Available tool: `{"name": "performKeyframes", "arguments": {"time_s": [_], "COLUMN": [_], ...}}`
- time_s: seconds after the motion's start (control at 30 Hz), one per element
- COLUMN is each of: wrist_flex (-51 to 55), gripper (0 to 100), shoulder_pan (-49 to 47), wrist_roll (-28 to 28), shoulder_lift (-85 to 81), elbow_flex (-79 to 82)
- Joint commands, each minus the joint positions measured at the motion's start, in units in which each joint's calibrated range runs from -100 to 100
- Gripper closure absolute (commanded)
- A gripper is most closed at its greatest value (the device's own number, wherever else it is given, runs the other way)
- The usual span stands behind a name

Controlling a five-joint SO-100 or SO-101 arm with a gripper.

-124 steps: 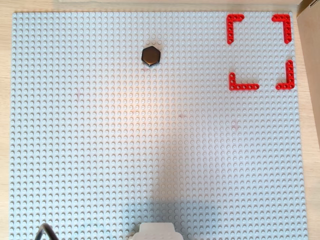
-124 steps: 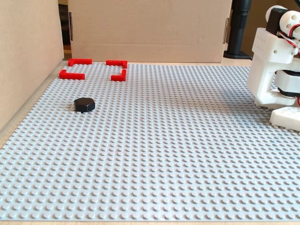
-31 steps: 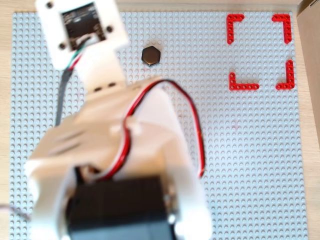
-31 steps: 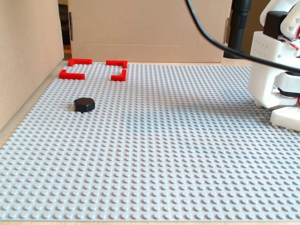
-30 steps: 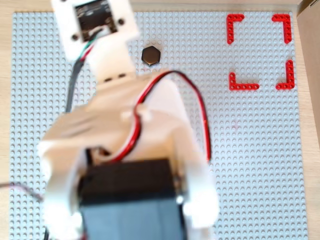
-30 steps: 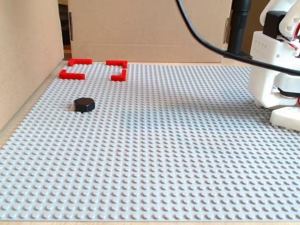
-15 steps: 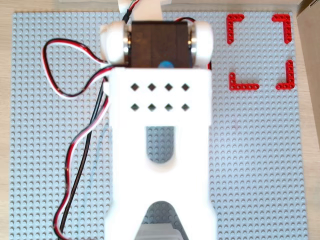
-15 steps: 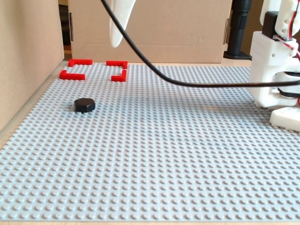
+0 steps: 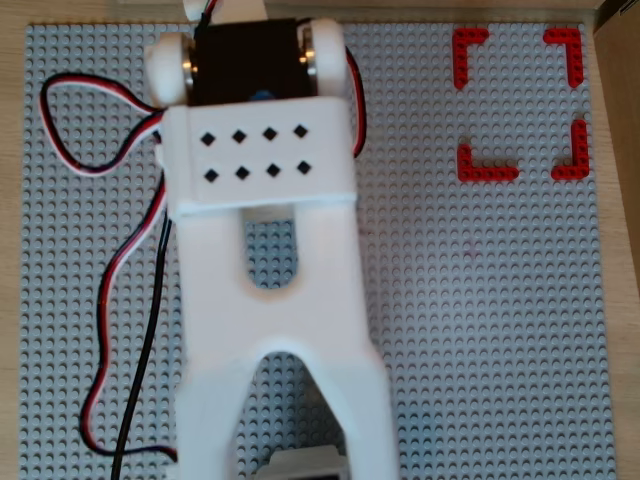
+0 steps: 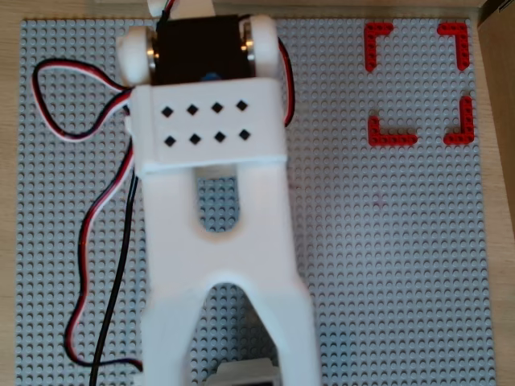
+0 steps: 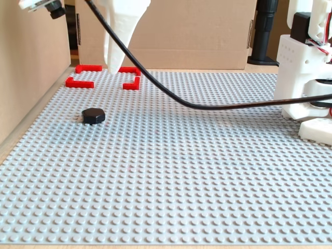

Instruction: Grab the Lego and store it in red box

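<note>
The gripper (image 11: 115,66) is hanging high at twelve o'clock of the Lego (image 11: 93,115) (jaw state indiscernible) — risking a blind, misaligned descent.

White arm (image 9: 270,300) raised high; end effector state unclear.

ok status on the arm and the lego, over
Gripper state unclear, fingers out of clear view. Lego on the baseplate, untouched, outside the red box. Black cable hangs across the plate.
</note>
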Motion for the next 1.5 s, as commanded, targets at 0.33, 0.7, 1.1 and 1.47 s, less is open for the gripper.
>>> {"name": "performKeyframes", "arguments": {"time_s": [0.33, 0.7, 1.1, 1.47], "wrist_flex": [-7.4, -11.7, -12.8, -13.8], "gripper": [83, 83, 83, 83], "shoulder_pan": [0.4, 0.5, 2.9, 6.4], "wrist_roll": [-0.1, 0.0, 0.0, -0.1], "shoulder_lift": [12.9, 12.6, 13.2, 12.7], "elbow_flex": [-1.3, -2.1, -2.1, -2.2]}}
